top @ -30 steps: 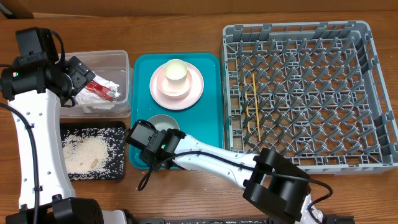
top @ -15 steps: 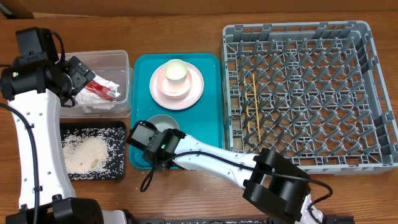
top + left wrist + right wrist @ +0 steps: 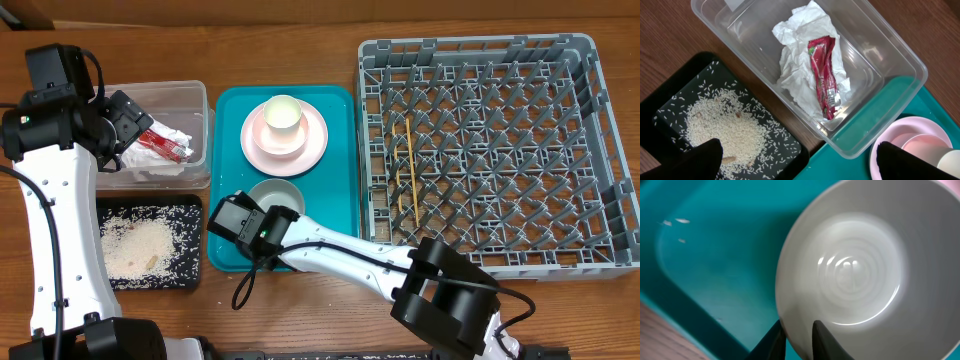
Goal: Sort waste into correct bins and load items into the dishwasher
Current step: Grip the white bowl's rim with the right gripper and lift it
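My right gripper [image 3: 798, 325] is shut on the near rim of the pale grey-green bowl [image 3: 845, 275], one finger inside and one outside. The bowl [image 3: 277, 194] sits on the teal tray's front part. My left gripper [image 3: 802, 162] hangs open above the clear tub [image 3: 880, 55], holding nothing. The white napkin [image 3: 800, 65] and red sauce packet [image 3: 824, 75] lie in the tub; rice [image 3: 725, 130] covers the black tray. A cream cup [image 3: 283, 113] stands in a pink bowl [image 3: 272, 143] on the pink plate [image 3: 315, 140]. Two chopsticks [image 3: 405, 170] lie in the dishwasher rack [image 3: 480, 50].
The teal tray [image 3: 340, 200] lies between the bins and the rack. My right arm [image 3: 340, 255] reaches across the table's front edge to the tray. The left arm [image 3: 60, 200] stands along the far left side.
The right gripper's fingers have closed on the grey-green bowl's rim, and more of the bowl now shows beside the gripper. The left arm has not moved.
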Action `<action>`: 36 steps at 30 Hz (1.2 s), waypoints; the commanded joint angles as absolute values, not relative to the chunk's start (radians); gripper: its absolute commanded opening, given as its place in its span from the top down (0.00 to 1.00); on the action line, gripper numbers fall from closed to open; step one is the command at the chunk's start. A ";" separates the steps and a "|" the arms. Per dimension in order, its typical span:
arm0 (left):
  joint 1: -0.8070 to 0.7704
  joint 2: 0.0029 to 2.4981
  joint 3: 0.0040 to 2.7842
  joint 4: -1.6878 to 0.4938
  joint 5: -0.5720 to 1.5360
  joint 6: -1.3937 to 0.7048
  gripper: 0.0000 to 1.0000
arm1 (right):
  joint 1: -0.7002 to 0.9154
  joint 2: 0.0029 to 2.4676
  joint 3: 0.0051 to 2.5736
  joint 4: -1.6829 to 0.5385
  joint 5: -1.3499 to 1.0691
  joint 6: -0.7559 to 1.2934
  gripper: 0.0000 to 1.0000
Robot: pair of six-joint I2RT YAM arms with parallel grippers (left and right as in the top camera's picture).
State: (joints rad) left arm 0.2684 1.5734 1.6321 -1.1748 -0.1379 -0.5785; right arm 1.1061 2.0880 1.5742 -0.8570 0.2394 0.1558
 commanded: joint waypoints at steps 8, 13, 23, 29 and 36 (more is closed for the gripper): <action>0.269 1.576 1.651 -1.174 -0.130 -0.599 0.00 | 1.063 2.090 1.571 -0.952 0.268 0.211 0.80; 0.269 1.576 1.651 -1.174 -0.130 -0.599 0.00 | 1.064 2.090 1.583 -0.949 0.233 0.210 0.79; 0.269 1.576 1.651 -1.174 -0.130 -0.599 0.00 | 1.059 2.089 1.619 -0.905 0.201 0.209 0.67; 0.269 1.576 1.651 -1.174 -0.130 -0.599 0.00 | 1.058 2.089 1.618 -0.884 0.201 0.209 0.61; 0.269 1.576 1.651 -1.174 -0.130 -0.599 0.00 | 1.058 2.089 1.617 -0.888 0.201 0.209 0.60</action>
State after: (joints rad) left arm 0.2684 1.5734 1.6321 -1.1751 -0.1379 -0.5785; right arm 1.0611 2.0880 1.5890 -0.8902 0.2058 0.2054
